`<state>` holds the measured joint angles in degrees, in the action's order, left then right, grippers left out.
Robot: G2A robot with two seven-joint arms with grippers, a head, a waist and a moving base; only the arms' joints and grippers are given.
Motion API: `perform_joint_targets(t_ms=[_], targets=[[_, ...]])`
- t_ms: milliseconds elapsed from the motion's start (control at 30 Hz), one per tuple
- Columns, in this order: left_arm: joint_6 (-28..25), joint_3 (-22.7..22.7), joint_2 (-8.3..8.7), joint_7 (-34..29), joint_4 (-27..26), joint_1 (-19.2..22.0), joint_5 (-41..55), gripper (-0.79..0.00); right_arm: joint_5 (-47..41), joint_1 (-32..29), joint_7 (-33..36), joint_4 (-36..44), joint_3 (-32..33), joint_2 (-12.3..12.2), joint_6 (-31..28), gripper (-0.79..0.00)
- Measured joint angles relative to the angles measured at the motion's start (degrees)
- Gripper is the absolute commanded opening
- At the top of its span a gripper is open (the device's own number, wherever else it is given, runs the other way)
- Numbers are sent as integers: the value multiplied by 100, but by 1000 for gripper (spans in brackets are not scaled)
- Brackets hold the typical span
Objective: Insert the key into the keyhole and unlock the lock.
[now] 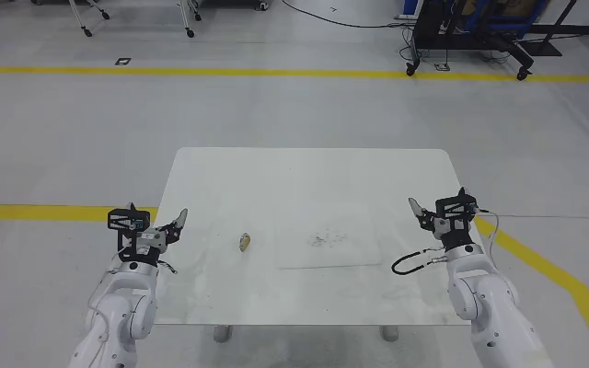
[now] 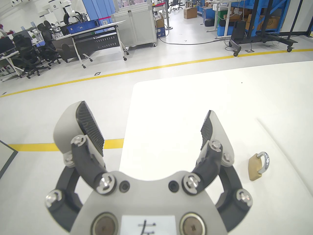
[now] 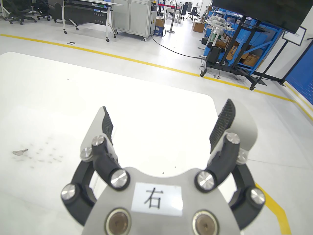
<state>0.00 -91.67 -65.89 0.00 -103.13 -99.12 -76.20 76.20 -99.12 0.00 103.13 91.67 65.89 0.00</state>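
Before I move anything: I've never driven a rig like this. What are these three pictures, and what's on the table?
It is a two-armed robot at a white table. The top picture looks down from above its arms; the other two come from cameras on each wrist, looking out past that arm's own pincer. The left pincer and right pincer are both open and hold nothing. A brass padlock lies on the table nearer the left arm. A small silver key lies apart from it, nearer the right arm, on a thin sheet.

One padlock [image 2: 256, 170], one key [image 3: 20, 151], one mat [image 1: 345, 258], one table [image 1: 276, 175], and two claws: left claw [image 2: 146, 113], right claw [image 3: 167, 108].
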Motion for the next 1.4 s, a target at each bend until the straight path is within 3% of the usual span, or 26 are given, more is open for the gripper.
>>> perform_joint_targets(t_ms=[267,700,967,1200,1400], targets=[[0,0,0,0,0,0,0,0,-4,39,61,-40,-98,4,-150,0],[0,0,0,0,0,0,0,0,-176,1647,1024,-1564,-1838,143,-2326,0],[0,0,0,0,0,0,0,0,120,2298,994,-2317,-2390,212,-2871,0],[0,0,0,0,0,0,0,0,-139,2735,750,-2884,-2665,228,-4082,0],[0,0,0,0,0,0,0,0,-45,3017,664,-3135,-2818,229,-4542,-22]])
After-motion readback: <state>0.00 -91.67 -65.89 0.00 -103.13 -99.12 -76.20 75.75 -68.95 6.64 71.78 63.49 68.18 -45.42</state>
